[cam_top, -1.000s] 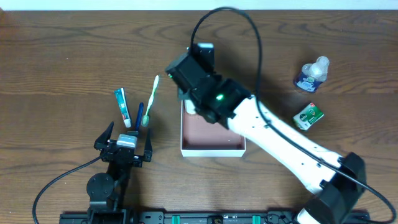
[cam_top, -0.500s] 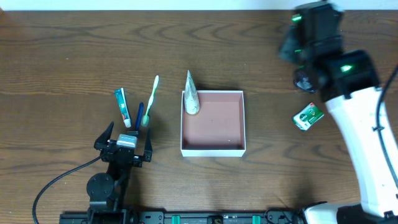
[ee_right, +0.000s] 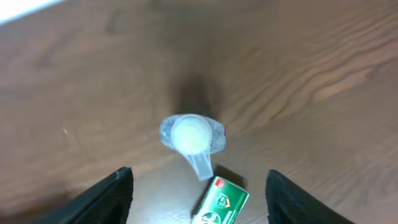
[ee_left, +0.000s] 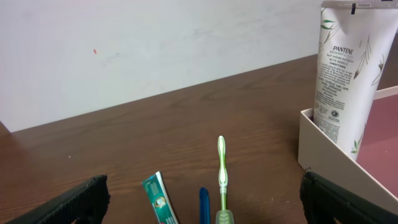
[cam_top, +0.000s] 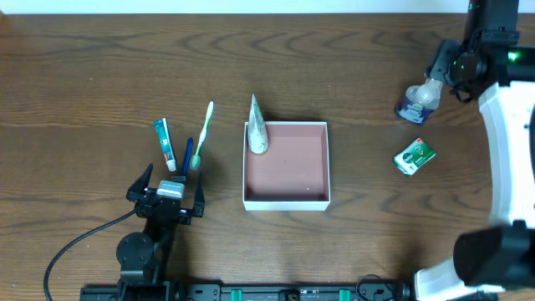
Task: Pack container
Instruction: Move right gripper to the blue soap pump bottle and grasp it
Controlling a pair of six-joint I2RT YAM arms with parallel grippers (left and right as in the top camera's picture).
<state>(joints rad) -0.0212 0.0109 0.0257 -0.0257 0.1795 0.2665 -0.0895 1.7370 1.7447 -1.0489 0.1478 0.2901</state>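
Your right gripper has swung off the container, now well away to its right, and hangs spread directly over the small bottle; descend straight, centre the cap between the fingers, then close.

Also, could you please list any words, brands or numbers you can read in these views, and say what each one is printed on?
"PANTENE": on the white tube standing in the container.
Smaller lines beneath it on the white tube: too small to read.
Green box: red logo, too blurred to read.
Small teal tube: print unreadable.
Pump bottle: blue label, too small to read.
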